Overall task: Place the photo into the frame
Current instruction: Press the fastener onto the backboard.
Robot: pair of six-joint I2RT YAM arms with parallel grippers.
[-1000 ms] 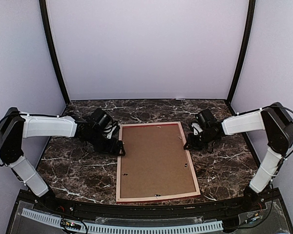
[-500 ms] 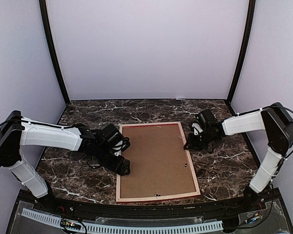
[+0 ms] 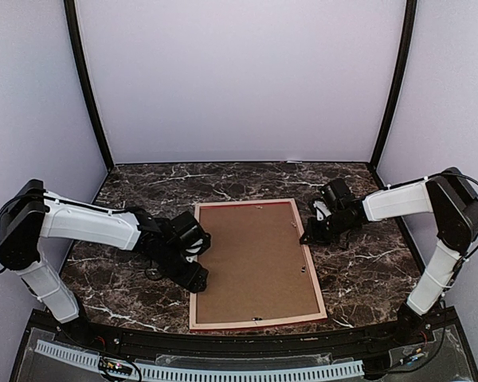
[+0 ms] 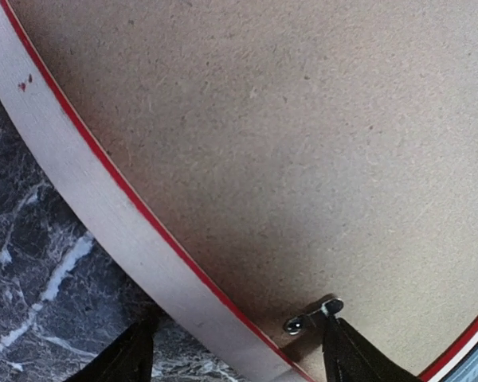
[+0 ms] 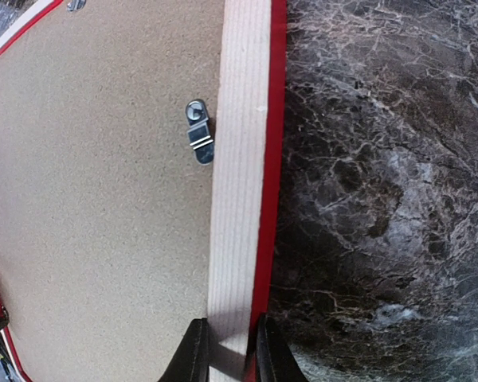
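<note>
Likely a robot lab booth, plain lilac walls [image 3: 239,79], dark marble-patterned tabletop [image 3: 366,267]

Frame [image 3: 259,321] lies flat on the table [image 3: 358,270], centre of the top view, with the backing board [image 3: 255,263] set inside it. Left gripper [image 3: 194,279] straddles the left rail, lower left. Right gripper [image 3: 307,237] sits on the right rail, upper right, with a clip [image 5: 197,131] just inside it.

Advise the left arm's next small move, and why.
Probably nudge the metal clip sideways with the near finger of the open left gripper. The clip lies on the backing board, just short of the frame, which the right gripper pinches steady.
</note>
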